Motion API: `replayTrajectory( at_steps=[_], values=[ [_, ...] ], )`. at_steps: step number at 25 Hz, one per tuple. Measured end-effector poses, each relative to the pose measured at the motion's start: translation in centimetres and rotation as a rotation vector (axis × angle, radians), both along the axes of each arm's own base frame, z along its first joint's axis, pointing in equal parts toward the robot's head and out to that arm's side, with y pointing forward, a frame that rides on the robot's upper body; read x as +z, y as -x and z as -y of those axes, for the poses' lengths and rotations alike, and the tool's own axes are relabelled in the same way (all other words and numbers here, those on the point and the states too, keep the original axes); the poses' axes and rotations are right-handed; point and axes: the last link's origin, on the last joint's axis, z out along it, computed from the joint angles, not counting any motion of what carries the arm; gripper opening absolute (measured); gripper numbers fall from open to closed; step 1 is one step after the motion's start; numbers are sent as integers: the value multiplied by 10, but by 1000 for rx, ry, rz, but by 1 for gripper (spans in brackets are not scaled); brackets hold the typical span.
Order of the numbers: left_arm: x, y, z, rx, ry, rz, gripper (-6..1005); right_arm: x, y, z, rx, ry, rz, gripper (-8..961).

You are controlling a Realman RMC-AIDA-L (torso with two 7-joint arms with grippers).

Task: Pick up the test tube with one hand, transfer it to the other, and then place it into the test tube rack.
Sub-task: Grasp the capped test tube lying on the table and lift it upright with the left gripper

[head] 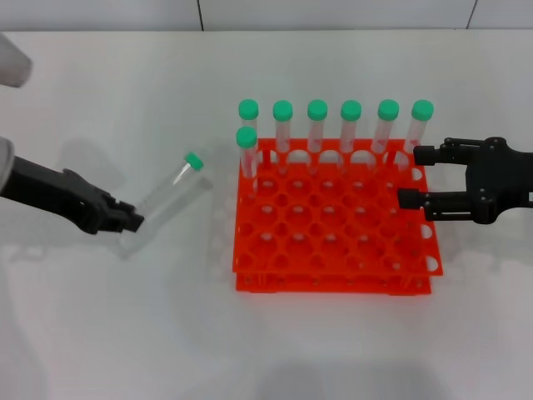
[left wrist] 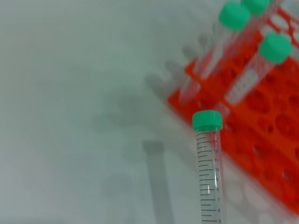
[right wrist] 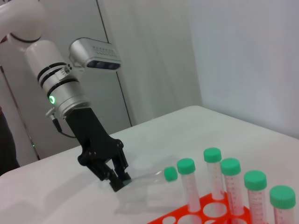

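My left gripper (head: 131, 222) is shut on the bottom end of the test tube (head: 171, 197), a clear tube with a green cap. The tube is held slanted a little above the white table, left of the orange test tube rack (head: 333, 250), with its cap toward the rack. In the left wrist view the test tube (left wrist: 209, 177) shows close up, with the rack (left wrist: 275, 140) beyond it. The right wrist view shows the left gripper (right wrist: 120, 181) gripping the test tube (right wrist: 150, 177). My right gripper (head: 410, 177) hovers open over the rack's right edge, holding nothing.
Several green-capped tubes (head: 317, 125) stand upright along the rack's back row, and one more (head: 247, 154) stands in the second row at the left. The rest of the rack's holes are unfilled. White table (head: 100, 333) surrounds the rack.
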Motion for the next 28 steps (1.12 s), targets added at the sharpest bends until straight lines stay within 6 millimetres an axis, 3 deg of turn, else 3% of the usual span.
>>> replayTrajectory(
  at_steps=[9, 13, 19, 28],
  values=[
    [38, 2, 1, -67, -253, 222, 194, 1, 1, -1, 1, -8, -8, 771],
    [46, -1, -4, -109, -336, 290, 194, 1, 1, -1, 1, -9, -9, 771],
    [41, -19, -14, -198, -393, 381, 194, 1, 1, -1, 4, -11, -8, 771],
    [7, -55, -37, -328, -417, 514, 193, 5, 2, -3, 8, -30, -17, 770]
  ],
)
